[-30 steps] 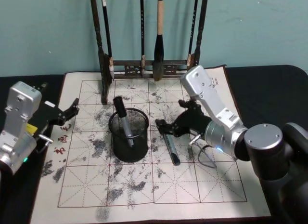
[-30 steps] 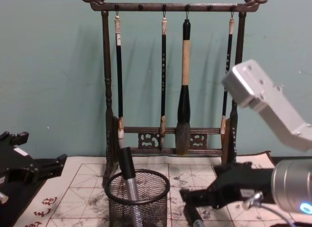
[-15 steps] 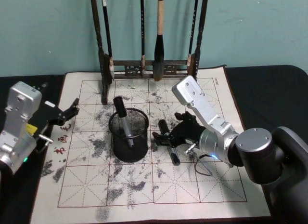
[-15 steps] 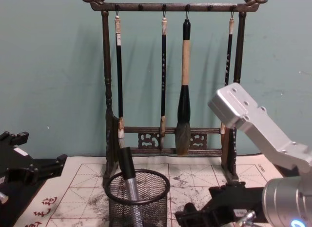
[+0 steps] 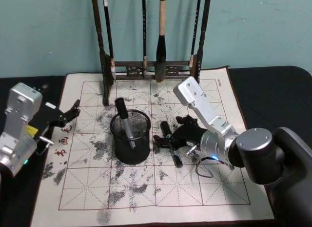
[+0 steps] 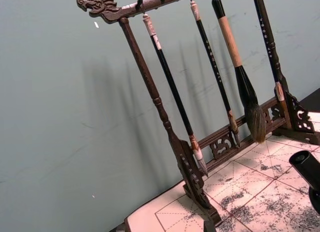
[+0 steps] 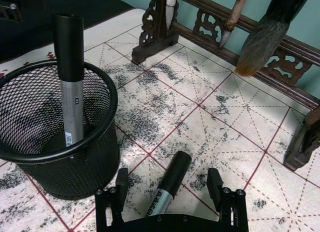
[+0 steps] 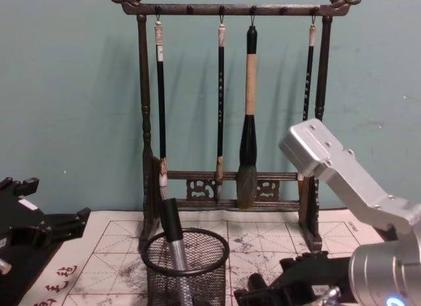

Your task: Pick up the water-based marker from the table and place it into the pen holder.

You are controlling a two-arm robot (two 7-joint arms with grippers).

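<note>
A water-based marker (image 5: pixel 171 145) with a black cap and grey barrel lies on the stained mat of the table (image 5: pixel 146 188), just right of the pen holder (image 5: pixel 130 137). My right gripper (image 5: pixel 168 139) is down at the mat and open. In the right wrist view its fingers (image 7: pixel 116 192) stand on either side of the marker (image 7: pixel 169 184) without closing on it. The black mesh pen holder (image 7: pixel 55 137) has another marker (image 7: pixel 71 82) standing in it. My left gripper (image 5: pixel 68 114) is parked open at the mat's left edge.
A tall dark wooden brush rack (image 5: pixel 151 66) with several hanging brushes stands at the back of the mat, close behind the pen holder (image 8: pixel 186 266). The near half of the mat is bare felt with ink stains. Dark tabletop (image 5: pixel 273 85) lies to the right.
My right gripper has dropped lower and shifted slightly left, so its open fingers now straddle the lying marker. The left arm has not moved.
</note>
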